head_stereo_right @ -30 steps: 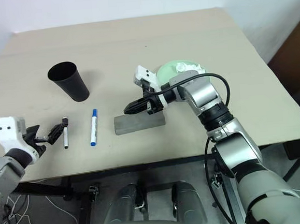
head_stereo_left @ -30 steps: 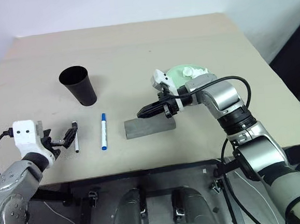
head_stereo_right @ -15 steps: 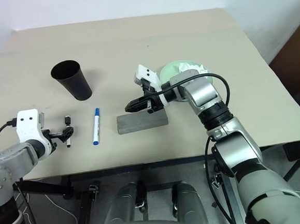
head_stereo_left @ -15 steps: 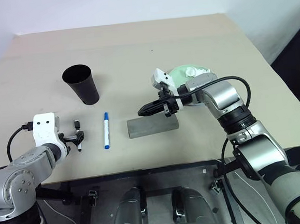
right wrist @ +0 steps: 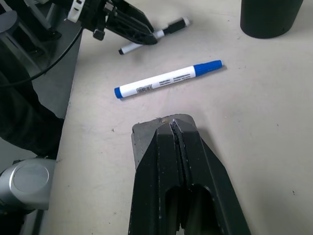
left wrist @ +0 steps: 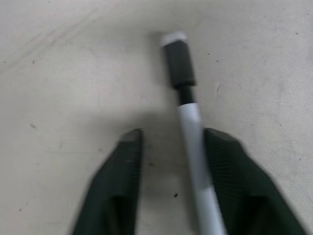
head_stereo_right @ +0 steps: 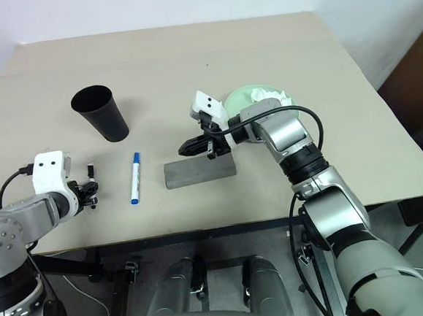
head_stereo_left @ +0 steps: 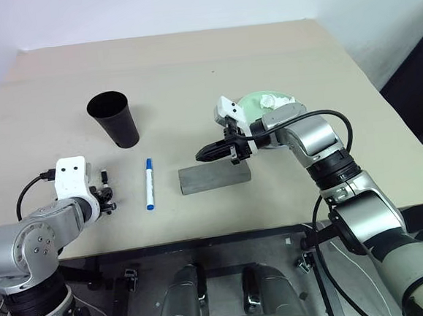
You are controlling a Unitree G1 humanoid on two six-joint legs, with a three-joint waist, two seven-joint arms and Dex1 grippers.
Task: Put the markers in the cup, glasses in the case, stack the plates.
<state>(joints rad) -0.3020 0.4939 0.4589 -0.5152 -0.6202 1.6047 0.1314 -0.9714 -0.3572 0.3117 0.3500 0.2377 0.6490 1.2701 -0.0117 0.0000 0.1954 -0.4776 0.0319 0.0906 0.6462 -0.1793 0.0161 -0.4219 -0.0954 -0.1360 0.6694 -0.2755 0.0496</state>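
Observation:
The dark marker (left wrist: pixel 190 122), pale-bodied with a black cap, lies on the table between the fingers of my left gripper (left wrist: pixel 173 134). One finger is against it and the other stands a little off, so the gripper is open. The blue-capped marker (head_stereo_left: pixel 148 183) lies just right of it, with the black cup (head_stereo_left: pixel 113 120) upright behind. My right gripper (right wrist: pixel 173 122) is shut and empty, hovering over the left end of the closed grey case (head_stereo_left: pixel 213 178). A pale green plate (head_stereo_left: pixel 251 107) sits behind my right arm. The glasses are out of view.
A crumpled white paper wad (head_stereo_left: pixel 270 100) rests on the green plate. The beige table (head_stereo_left: pixel 189 64) stretches far back and to the right. Its front edge (head_stereo_left: pixel 203 239) runs close to both markers and the case.
My left gripper has tipped downward over the dark marker and its fingers have drawn in around it. The right arm and the case have stayed put.

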